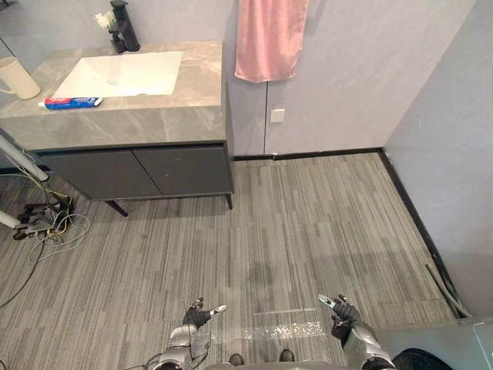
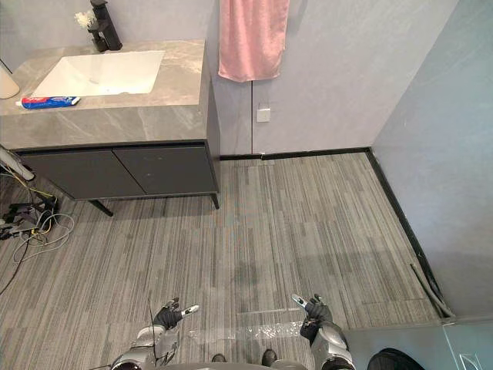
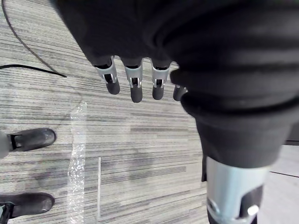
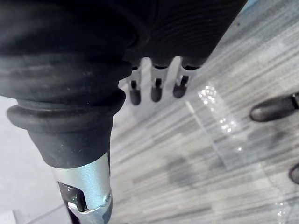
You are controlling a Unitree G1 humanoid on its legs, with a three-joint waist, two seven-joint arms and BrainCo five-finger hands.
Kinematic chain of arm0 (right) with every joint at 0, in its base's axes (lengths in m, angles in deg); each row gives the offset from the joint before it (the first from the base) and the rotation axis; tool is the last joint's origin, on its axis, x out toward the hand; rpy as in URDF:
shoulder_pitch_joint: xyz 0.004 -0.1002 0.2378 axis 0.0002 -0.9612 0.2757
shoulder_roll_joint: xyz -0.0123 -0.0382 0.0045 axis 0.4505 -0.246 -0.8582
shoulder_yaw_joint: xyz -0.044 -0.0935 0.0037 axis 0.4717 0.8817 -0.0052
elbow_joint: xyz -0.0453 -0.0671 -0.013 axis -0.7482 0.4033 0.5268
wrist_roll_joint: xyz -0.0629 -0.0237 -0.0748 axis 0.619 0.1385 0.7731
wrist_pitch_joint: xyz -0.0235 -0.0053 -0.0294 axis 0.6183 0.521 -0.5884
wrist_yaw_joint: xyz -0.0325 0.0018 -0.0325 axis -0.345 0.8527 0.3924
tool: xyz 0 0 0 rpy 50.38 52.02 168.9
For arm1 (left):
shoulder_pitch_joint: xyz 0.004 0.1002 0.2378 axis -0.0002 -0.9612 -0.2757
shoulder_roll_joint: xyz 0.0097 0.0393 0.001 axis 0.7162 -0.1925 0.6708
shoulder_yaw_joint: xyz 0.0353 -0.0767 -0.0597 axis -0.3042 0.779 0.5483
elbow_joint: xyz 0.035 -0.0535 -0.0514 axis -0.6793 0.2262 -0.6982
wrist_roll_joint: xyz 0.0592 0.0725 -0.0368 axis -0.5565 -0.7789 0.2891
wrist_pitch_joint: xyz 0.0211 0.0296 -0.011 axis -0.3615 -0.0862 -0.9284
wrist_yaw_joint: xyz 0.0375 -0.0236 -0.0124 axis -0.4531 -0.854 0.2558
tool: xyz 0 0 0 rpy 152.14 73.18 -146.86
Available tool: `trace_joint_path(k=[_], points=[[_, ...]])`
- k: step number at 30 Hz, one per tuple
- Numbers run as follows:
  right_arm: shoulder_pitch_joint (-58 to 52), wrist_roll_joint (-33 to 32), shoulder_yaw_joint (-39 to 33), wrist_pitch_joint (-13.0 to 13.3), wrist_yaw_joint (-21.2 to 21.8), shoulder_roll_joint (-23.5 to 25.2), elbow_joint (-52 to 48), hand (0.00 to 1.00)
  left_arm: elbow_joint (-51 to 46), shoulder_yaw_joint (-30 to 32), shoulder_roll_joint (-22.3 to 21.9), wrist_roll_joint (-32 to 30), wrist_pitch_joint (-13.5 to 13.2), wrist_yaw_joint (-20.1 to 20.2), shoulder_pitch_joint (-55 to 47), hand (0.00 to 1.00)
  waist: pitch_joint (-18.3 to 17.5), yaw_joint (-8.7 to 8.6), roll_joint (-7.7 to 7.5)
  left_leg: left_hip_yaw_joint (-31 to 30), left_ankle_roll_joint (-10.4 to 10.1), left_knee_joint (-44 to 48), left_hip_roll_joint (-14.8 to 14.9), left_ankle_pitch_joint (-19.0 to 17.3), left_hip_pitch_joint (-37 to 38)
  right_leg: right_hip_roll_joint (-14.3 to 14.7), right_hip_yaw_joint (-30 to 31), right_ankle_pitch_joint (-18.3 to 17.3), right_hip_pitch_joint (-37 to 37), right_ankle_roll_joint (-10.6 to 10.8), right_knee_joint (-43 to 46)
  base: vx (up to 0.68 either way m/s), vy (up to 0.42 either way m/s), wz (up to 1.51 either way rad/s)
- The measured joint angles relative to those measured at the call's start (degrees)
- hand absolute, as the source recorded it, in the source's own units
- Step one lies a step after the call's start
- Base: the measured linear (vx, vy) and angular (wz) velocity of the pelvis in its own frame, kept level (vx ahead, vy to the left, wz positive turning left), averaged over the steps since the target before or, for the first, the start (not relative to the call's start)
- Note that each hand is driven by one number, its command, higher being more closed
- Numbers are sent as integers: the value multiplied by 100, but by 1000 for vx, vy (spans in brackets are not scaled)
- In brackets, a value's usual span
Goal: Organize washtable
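Note:
The washtable [image 1: 154,116] stands far off at the upper left, a grey stone top over dark cabinet doors. Its white sink [image 1: 123,75] has a black faucet [image 1: 125,25] behind it, beside a small spray of white flowers [image 1: 105,19]. A blue and red toothpaste tube [image 1: 71,102] lies on the front of the counter. A white cup [image 1: 17,78] stands at the left end. A pink towel [image 1: 269,38] hangs on the wall to the right. My left hand [image 1: 198,315] and right hand [image 1: 343,311] hang low over the floor, fingers [image 3: 135,86] straight, both holding nothing.
Striped grey floor stretches between me and the washtable. A tangle of cables [image 1: 46,223] lies on the floor left of the cabinet. A shiny tape strip [image 1: 285,331] marks the floor between my hands. Grey walls close the back and right, with a white outlet [image 1: 277,115].

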Motion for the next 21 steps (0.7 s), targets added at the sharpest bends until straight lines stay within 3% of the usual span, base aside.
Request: trace_joint_path(k=[16,21], points=[[-243,-224,-5,23,-68,4,2,0,2,2,1,117,-65,-128,-263,0,-15,2,-30,76,33,75,-53,-26,-28,-68,-46,2,-24,-8,61,-42,-19,-1],[-215,-239,206,94,-203,-4,-24,0,-5,-18,0,194,-144,-240,-288,0,-22,12,-57,300,108,-7,-51,27,-114,-33,64,106,-169,-167,-50,-86,-48,-20]])
